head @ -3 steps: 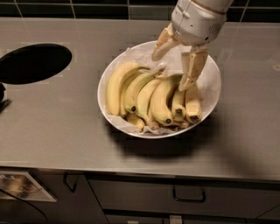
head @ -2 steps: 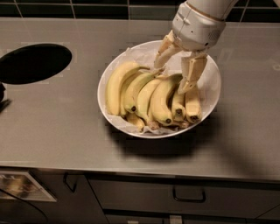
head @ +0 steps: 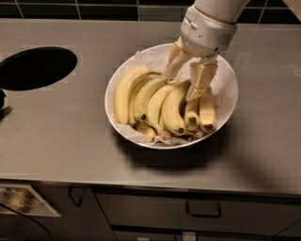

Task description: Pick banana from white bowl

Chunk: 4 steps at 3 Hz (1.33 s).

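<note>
A grey metal countertop (head: 61,136) runs below dark wall tiles (head: 94,9). The white bowl (head: 225,80) sits in the middle of it, lined with crinkled paper and holding a fan of bananas.

My claw (head: 181,85) hangs over the bowl's far half, pointing down. Its two tan fingers (head: 201,77) have closed partway, most likely onto a banana. Compared with a second ago, my wrist has dropped slightly, and the finger on the hole's side has come down to the level of the stems. The bananas have not stirred. I judge this to be the grasp, with lifting still to do, because the stem end of the banana (head: 173,110) now lies between my fingers.

That banana rests near the bowl's centre. Its long axis runs from the bowl's far side toward its near rim. The stem end is under my claw and the blunt tip, marked with a black dot, lies close to the near rim. Its curve bulges toward the hole's side of the bowl.

Two stubby bananas (head: 207,110) lie against it on the opposite side, and my other finger is just above or touching them; I cannot tell which. A broad pale banana (head: 122,94) lies at the fan's outer edge. A round dark hole (head: 35,68) in the countertop sits well apart from the bowl.
</note>
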Each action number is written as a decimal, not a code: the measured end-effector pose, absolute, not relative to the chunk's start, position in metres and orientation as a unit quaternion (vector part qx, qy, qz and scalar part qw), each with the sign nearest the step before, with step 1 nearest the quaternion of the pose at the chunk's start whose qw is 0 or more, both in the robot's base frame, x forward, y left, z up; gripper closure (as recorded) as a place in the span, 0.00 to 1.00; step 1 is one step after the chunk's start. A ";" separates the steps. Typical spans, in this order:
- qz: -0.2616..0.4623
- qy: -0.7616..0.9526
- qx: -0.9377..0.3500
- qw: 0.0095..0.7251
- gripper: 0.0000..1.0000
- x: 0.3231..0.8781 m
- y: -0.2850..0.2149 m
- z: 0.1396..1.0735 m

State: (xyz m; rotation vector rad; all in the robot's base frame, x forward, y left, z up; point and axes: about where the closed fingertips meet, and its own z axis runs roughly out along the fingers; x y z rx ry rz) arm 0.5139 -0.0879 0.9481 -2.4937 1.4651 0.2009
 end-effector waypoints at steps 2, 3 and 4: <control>0.059 0.500 -0.857 0.108 0.45 0.523 -0.064 0.949; 0.057 0.503 -0.856 0.106 0.45 0.521 -0.063 0.951; 0.051 0.513 -0.850 0.109 0.46 0.502 -0.080 0.961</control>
